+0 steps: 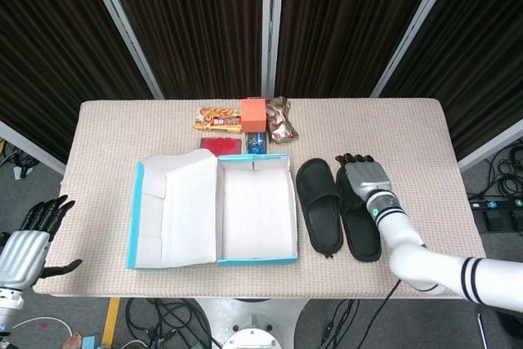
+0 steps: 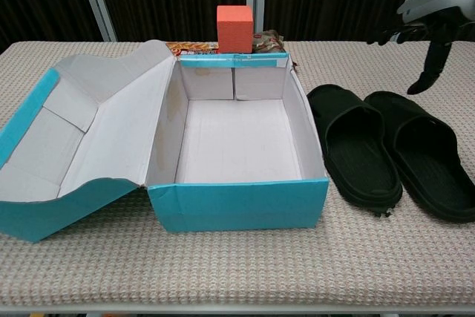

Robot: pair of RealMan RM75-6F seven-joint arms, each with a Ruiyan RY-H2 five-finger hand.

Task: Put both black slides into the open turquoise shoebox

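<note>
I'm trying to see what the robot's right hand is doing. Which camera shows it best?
The head view: the whole right hand shows, open above the right slide. The chest view catches only part of it at the frame's edge.

Two slides [image 1: 339,210] lie side by side right of the shoebox [image 1: 257,210], snacks [image 1: 245,120] behind it.

My table [image 1: 114,132], covered in beige woven cloth, carries an open turquoise cardboard shoebox [image 1: 214,210], two black rubber slides [image 1: 320,202] side by side just right of it, and an orange box [image 1: 253,114] among snack packets [image 1: 217,119] behind.
</note>
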